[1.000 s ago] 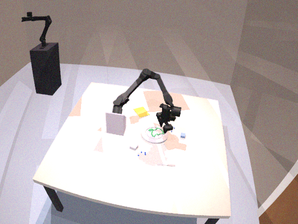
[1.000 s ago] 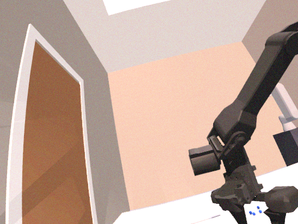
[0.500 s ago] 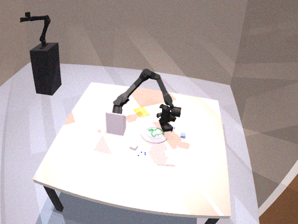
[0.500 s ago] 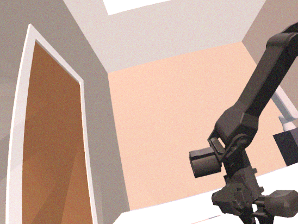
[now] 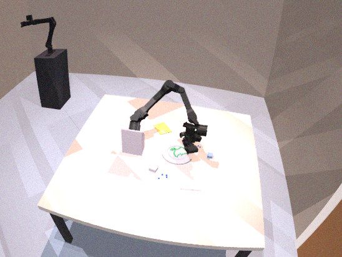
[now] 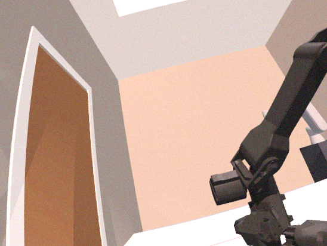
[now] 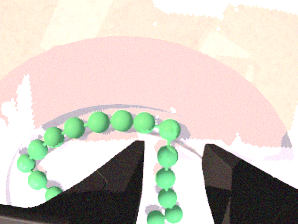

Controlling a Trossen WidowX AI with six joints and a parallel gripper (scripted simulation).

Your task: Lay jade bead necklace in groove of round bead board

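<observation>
The jade bead necklace (image 5: 173, 150) (image 7: 122, 120) lies crumpled on the round bead board (image 5: 169, 160) (image 7: 125, 65). In the wrist view its upper beads form an arc just inside the curved groove line. From the corner bead a strand runs straight down, inward over the board, and the left side bends back inward. My gripper (image 5: 190, 150) (image 7: 173, 152) is low over the board's right part in the top view. Its fingers stand partly open, one on each side of the strand, with gaps beside the beads. The exterior view cuts off the fingertips, and the fingers hide the lower beads.
A grey upright box (image 5: 133, 141) stands left of the board by the arm's base. A yellow square (image 5: 162, 128) lies behind, a pale block (image 5: 153, 168) and blue beads (image 5: 162, 174) in front, a blue cube (image 5: 210, 155) to the right. A thin pale bar (image 5: 190, 189) lies nearer the front.
</observation>
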